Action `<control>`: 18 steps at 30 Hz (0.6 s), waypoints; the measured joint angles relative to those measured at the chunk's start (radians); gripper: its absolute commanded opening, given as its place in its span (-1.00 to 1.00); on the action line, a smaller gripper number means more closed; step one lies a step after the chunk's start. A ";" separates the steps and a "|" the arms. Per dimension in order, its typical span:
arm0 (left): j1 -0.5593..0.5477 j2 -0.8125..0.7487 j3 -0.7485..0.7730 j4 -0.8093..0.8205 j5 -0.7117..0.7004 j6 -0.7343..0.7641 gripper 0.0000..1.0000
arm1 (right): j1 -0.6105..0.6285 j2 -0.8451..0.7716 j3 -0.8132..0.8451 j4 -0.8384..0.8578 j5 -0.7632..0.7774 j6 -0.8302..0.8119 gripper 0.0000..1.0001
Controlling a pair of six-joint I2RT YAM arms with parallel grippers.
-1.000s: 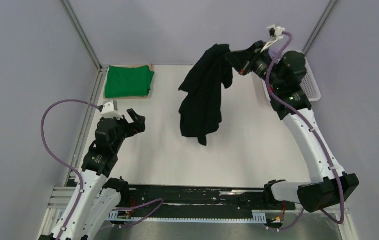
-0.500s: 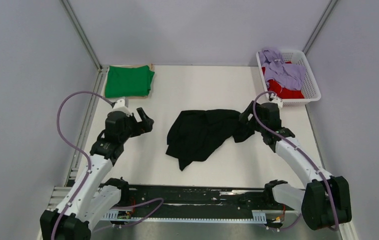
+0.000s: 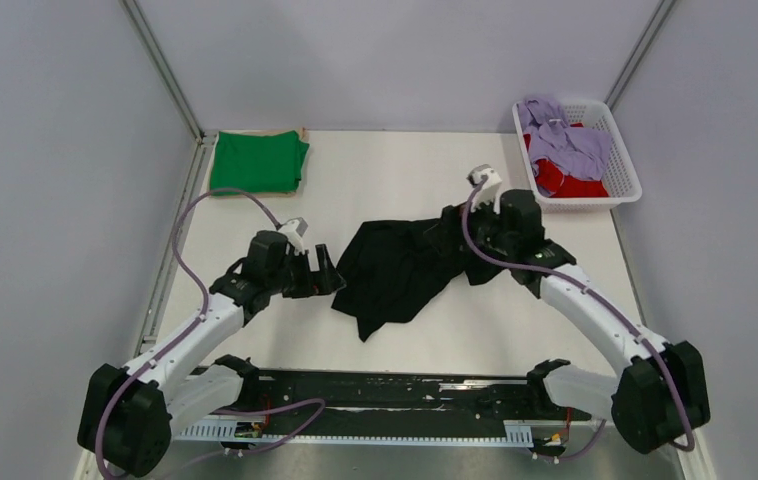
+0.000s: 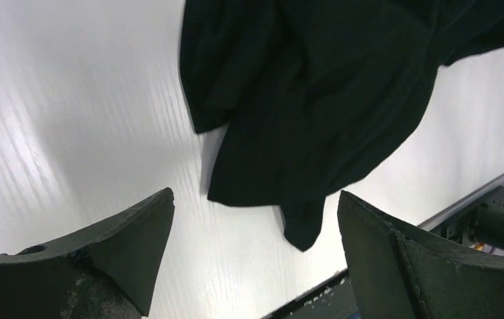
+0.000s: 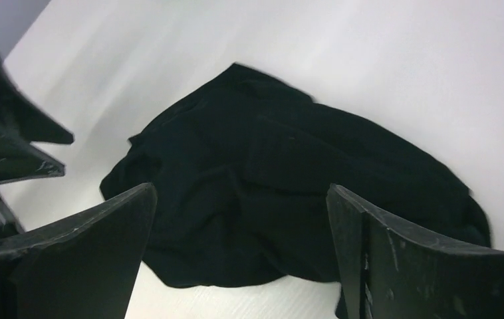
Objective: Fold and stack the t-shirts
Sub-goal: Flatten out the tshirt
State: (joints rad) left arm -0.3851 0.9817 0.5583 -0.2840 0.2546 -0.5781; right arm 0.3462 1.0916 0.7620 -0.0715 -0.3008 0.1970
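Observation:
A black t-shirt (image 3: 400,270) lies crumpled in the middle of the table, free of both grippers. My left gripper (image 3: 327,275) stands open just left of its left edge; in the left wrist view the shirt (image 4: 316,86) lies ahead of the spread fingers (image 4: 116,246). My right gripper (image 3: 452,228) hangs open over the shirt's upper right part, and in the right wrist view the black cloth (image 5: 282,186) shows between its wide-apart fingers (image 5: 395,252). A folded green t-shirt (image 3: 257,163) lies at the back left. Lavender (image 3: 570,140) and red (image 3: 560,180) t-shirts sit in the basket.
The white lattice basket (image 3: 623,170) stands at the back right corner. A black rail (image 3: 395,400) with cables runs along the near edge between the arm bases. Grey walls close in the table on three sides.
The right arm brought the black t-shirt down from the air onto the table, opened and let it go. The left arm reached right to the shirt's edge.

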 measured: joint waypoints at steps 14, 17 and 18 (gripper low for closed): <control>-0.121 0.242 -0.016 -0.029 -0.013 -0.038 0.67 | 0.172 0.457 0.256 -0.051 -0.008 -0.219 0.83; -0.128 0.311 0.018 0.013 -0.005 -0.043 0.46 | 0.190 0.541 0.308 -0.072 0.040 -0.226 0.75; -0.131 0.333 0.026 0.031 0.000 -0.044 0.41 | 0.195 0.562 0.320 -0.079 0.056 -0.226 0.71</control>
State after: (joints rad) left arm -0.5163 1.3148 0.5838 -0.2527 0.2543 -0.6220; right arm 0.5411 1.6531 1.0824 -0.1509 -0.2443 -0.0288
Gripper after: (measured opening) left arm 0.787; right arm 0.898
